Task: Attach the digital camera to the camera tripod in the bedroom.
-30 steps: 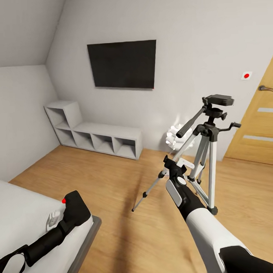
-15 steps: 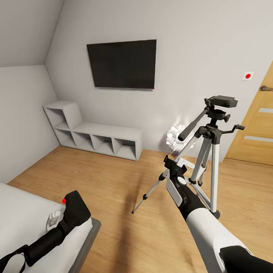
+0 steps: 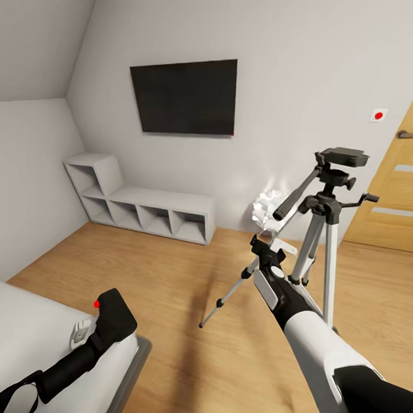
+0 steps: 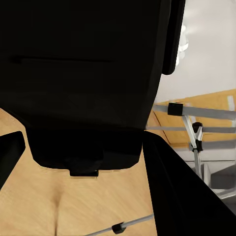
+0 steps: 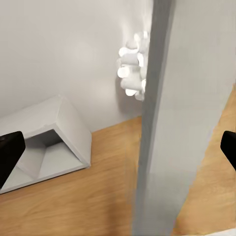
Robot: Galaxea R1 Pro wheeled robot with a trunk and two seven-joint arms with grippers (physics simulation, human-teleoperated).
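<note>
The digital camera (image 3: 115, 311), matte black with a red button, is held over the bed corner at lower left, my left gripper (image 3: 103, 323) shut on it. In the left wrist view its black body (image 4: 83, 73) sits between both fingers (image 4: 177, 191). The camera tripod (image 3: 325, 208) stands on the wood floor at right, its black head plate (image 3: 345, 157) bare and its long handle pointing toward me. My right gripper (image 3: 264, 247) is open beside a front leg. In the right wrist view that silver leg (image 5: 167, 123) passes between the spread fingertips of the gripper (image 5: 120, 152).
The bed (image 3: 32, 331) lies at lower left. A white cube shelf (image 3: 147, 208) and a wall TV (image 3: 185, 97) are along the far wall. A white ornament (image 3: 267, 207) stands behind the tripod, and a wooden door (image 3: 391, 200) is at right. Open floor lies between the bed and the tripod.
The whole view has shifted a little. The tripod now shows further right and slightly nearer. Both arms keep their poses, and the camera stays in the left gripper.
</note>
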